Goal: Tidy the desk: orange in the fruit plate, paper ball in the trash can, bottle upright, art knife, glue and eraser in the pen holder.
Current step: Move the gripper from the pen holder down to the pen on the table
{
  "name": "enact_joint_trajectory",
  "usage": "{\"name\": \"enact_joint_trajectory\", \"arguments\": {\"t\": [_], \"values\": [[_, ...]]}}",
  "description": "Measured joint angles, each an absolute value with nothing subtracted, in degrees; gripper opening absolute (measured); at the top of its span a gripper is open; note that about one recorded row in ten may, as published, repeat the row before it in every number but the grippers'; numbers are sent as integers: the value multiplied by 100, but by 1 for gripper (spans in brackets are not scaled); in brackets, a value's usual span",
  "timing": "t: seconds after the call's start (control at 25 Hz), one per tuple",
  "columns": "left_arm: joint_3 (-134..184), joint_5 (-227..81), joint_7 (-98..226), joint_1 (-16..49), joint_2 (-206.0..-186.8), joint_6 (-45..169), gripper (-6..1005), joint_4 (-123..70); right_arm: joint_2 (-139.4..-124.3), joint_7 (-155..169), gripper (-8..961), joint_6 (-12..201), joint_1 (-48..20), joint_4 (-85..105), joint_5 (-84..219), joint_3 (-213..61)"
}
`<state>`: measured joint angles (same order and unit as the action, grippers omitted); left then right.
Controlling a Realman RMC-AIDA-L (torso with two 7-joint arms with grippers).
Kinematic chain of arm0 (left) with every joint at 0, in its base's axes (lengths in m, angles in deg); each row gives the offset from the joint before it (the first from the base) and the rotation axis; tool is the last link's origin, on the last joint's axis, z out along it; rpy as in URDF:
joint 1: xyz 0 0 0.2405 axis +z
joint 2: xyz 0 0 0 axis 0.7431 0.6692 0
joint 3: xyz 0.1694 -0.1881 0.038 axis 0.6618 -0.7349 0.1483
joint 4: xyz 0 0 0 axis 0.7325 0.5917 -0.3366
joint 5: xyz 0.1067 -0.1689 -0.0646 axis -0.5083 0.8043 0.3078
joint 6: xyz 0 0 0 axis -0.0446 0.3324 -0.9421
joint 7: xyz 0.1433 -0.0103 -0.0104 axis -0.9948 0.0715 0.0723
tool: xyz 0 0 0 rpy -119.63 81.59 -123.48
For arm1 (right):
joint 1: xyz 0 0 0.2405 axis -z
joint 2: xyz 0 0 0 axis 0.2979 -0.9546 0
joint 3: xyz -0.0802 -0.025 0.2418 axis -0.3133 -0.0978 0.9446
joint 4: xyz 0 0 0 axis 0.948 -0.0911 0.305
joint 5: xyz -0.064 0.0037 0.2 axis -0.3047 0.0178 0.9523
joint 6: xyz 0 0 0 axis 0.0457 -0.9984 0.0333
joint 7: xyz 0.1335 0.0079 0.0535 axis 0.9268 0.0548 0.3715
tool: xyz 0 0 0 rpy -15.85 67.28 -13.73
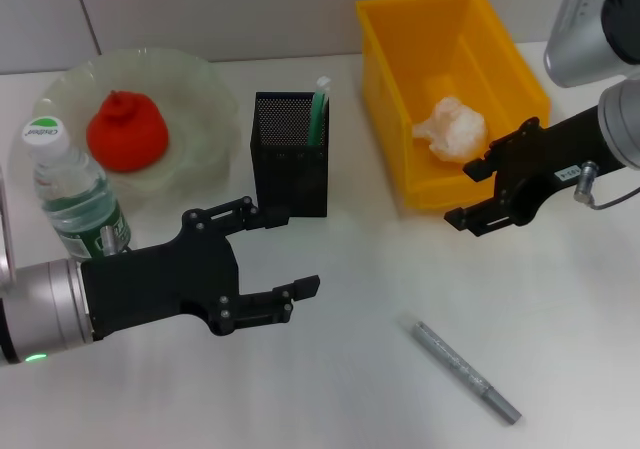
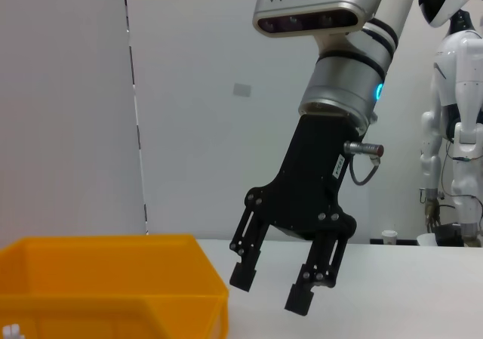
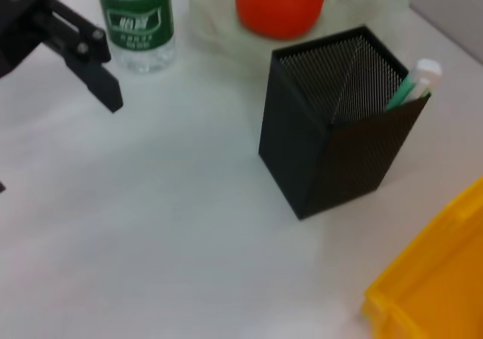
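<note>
The orange lies in the pale fruit plate. The bottle stands upright beside it. A green glue stick pokes out of the black mesh pen holder. The paper ball rests inside the yellow trash can. The grey art knife lies flat on the table, front right. My left gripper hovers open just in front of the pen holder, holding nothing. My right gripper hangs open and empty at the trash can's front wall. The eraser is out of view.
The left wrist view shows the right gripper above the table beside the trash can. In the right wrist view the pen holder, bottle and orange stand close together.
</note>
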<state>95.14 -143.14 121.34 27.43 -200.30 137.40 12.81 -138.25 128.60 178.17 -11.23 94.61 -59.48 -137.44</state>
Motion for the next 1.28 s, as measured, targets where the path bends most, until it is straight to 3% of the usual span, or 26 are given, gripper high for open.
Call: {"name": "enact_joint_trajectory", "arguments": {"t": [0.6, 1.28], "values": [[9570, -14304, 12143, 2740, -20030, 13756, 785, 1272, -13817, 13551, 652, 18842, -1782, 9329, -6428, -13718], [9575, -14297, 12143, 2725, -20039, 13752, 784, 1272, -13815, 14105, 652, 19492, -2089, 9369, -6555, -13770]]}}
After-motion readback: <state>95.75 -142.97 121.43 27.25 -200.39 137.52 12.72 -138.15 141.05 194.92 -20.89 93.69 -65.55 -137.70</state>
